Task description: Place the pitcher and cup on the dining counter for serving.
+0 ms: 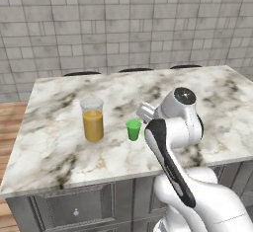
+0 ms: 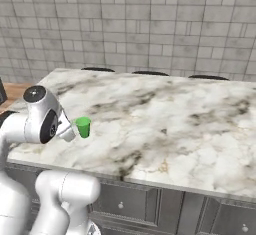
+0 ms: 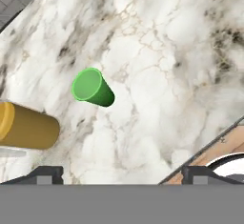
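On the marble desk (image 1: 59, 142), near its front edge, the pitcher (image 1: 92, 119) and the cup (image 1: 133, 129) both stand upright, long axis vertical, open mouths up, near each other but apart. The pitcher is tall, clear and round, with orange liquid in its lower part. The cup is small, bright green and narrower at the bottom. In the hand view the claw (image 3: 121, 173) hangs above them with its tips wide apart, holding and touching nothing.
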### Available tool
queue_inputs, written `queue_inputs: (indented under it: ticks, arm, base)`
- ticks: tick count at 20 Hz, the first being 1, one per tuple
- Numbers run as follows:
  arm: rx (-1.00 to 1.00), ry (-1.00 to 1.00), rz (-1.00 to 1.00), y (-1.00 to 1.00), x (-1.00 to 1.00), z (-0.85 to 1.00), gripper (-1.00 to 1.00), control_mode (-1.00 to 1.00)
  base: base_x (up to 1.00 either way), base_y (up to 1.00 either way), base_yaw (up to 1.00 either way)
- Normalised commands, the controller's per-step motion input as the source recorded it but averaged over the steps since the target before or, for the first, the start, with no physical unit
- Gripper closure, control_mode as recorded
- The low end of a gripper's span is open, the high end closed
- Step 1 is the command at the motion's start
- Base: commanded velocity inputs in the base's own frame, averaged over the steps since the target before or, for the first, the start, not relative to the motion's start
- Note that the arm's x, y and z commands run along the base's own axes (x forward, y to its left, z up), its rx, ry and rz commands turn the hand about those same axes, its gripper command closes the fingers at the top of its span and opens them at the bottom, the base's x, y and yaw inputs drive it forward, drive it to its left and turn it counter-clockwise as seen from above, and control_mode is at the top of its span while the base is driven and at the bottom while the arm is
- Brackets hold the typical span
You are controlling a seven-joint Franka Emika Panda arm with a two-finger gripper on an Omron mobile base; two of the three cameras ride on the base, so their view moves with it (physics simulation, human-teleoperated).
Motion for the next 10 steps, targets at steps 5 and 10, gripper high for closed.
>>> queue_inputs:
  ticks: [5, 10]
  arm:
    - [-0.11, -0.21, 0.08, 0.0, -1.0, -0.09, -1.0, -1.0]
    - [-0.02, -0.23, 0.08, 0.0, -0.94, 0.02, -1.0, -1.0]
  base:
    - [0.0, 0.0, 0.0]
    - [0.0, 0.0, 0.0]
